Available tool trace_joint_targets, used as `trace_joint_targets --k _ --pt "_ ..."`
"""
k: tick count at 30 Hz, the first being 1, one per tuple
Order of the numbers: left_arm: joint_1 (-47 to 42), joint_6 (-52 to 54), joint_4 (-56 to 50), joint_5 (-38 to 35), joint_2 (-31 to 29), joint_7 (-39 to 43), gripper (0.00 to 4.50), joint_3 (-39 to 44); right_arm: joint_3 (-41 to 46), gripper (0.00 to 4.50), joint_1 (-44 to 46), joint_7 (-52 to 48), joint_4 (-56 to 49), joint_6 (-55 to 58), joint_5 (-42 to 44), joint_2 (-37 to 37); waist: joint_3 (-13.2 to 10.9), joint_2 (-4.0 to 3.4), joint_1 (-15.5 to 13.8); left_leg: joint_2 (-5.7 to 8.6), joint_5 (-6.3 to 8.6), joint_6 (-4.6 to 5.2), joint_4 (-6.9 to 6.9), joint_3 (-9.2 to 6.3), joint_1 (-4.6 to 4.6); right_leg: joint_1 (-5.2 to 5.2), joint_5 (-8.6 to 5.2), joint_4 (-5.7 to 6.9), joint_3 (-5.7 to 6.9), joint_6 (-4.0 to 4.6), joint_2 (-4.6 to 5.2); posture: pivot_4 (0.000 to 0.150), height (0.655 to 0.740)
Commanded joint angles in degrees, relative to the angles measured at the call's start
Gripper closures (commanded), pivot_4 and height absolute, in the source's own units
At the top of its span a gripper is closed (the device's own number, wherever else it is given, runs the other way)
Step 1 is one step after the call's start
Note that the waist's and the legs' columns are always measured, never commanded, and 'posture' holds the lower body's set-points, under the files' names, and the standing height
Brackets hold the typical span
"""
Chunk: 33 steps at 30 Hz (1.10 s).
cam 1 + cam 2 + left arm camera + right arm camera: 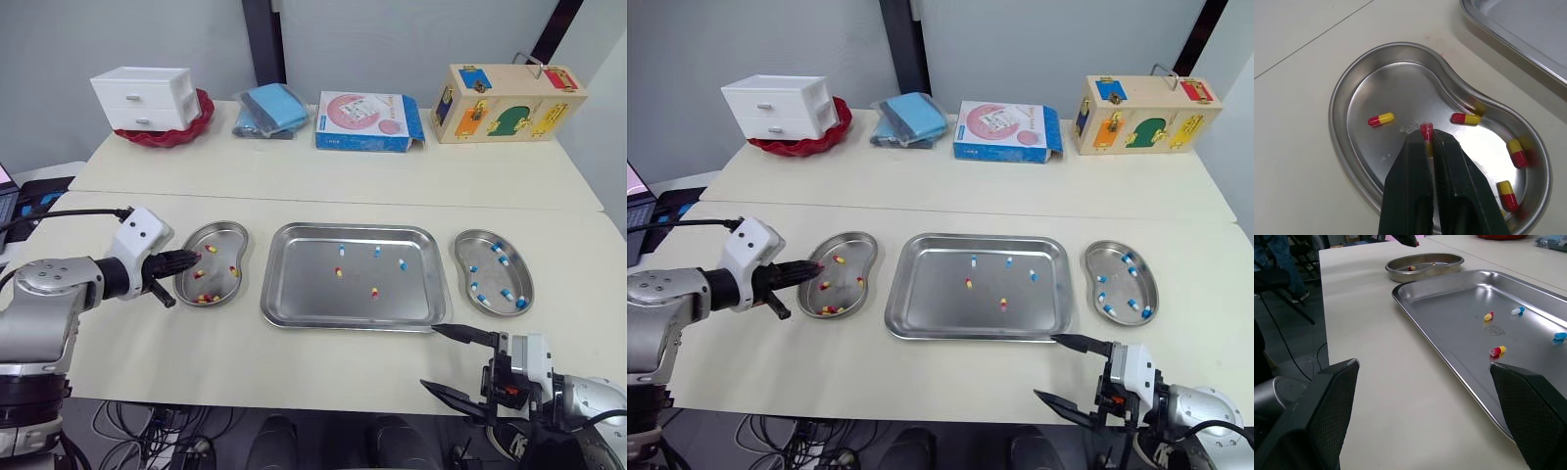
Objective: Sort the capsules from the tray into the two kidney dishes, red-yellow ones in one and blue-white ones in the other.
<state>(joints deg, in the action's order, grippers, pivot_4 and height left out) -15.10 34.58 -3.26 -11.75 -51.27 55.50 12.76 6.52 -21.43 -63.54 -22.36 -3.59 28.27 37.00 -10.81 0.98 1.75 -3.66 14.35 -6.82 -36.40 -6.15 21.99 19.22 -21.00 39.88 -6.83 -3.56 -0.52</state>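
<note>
Beige table [294, 362]: left jaws pinching red-yellow capsule [1425, 131] over left kidney dish [1366, 98]; right jaws spread beside tray [313, 284]

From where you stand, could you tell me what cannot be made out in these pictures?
Capsule in the left pincer: left wrist view, the fingers hide part of its yellow half.
Left kidney dish: same view, those fingers cover part of its floor, count uncertain.
Tray: right wrist view, part is cut off by the picture's edge.
Box lettering: eye views, too small.
</note>
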Motion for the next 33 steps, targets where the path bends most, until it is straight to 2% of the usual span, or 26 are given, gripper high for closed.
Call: trace_joint_targets --k 1,12,16,18,26,27,33 --pt "-1.6 -1.1 0.3 -0.2 -1.4 -0.7 4.49 0.1 0.3 0.0 -0.3 0.1 -1.0 -1.3 0.4 -0.4 0.0 0.0 0.0 0.0 0.0 0.0 0.0 0.0 0.0 0.0 0.0 0.0 0.0 0.0 0.0 0.15 0.74" --pt "-2.7 -1.1 1.5 -0.5 -1.8 -0.1 4.49 -1.7 0.5 0.0 -0.7 0.5 -0.9 -1.7 0.2 -0.4 0.0 0.0 0.1 0.0 0.0 0.0 0.0 0.01 0.0 0.01 0.0 0.0 -0.01 0.0 0.0 0.15 0.74" --pt "-2.8 -1.1 1.7 -0.2 -1.9 0.1 3.45 -1.9 0.3 0.0 -0.6 0.8 -1.1 -1.7 0.1 -0.6 0.0 0.0 0.1 0.0 0.0 0.0 0.0 0.01 0.0 0.01 0.0 0.01 -0.01 0.0 0.0 0.15 0.74" --pt "-2.7 -1.1 1.6 -0.3 -2.0 0.1 2.7 -2.0 0.3 0.0 -0.6 0.9 -1.1 -1.7 0.1 -0.7 0.0 0.0 0.1 0.0 0.0 0.0 0.0 0.01 0.0 0.0 0.0 0.0 -0.01 0.0 0.0 0.15 0.74" --pt "-2.9 -1.0 1.4 -0.7 -1.5 -0.1 0.23 -2.1 0.5 0.0 -0.6 0.9 -0.9 -1.9 0.2 -0.5 0.0 0.0 0.1 0.0 0.0 0.0 0.0 0.01 0.0 0.01 0.0 0.0 -0.01 0.0 0.0 0.15 0.74" --pt "-2.9 -0.9 1.3 -0.8 -1.5 -0.1 0.03 -2.2 0.5 0.0 -0.7 0.9 -0.9 -1.9 0.2 -0.5 0.0 0.0 0.1 0.0 0.0 0.0 0.0 0.01 0.0 0.01 0.0 0.0 -0.01 0.0 0.0 0.15 0.74" --pt "-2.9 -0.9 1.4 -1.0 -1.7 -0.1 0.03 -2.2 0.8 0.0 -1.2 1.0 -1.3 -1.8 0.3 -0.4 0.0 0.0 0.1 0.0 0.0 0.0 0.0 0.01 0.0 0.01 0.0 0.0 -0.01 0.0 0.0 0.15 0.74"
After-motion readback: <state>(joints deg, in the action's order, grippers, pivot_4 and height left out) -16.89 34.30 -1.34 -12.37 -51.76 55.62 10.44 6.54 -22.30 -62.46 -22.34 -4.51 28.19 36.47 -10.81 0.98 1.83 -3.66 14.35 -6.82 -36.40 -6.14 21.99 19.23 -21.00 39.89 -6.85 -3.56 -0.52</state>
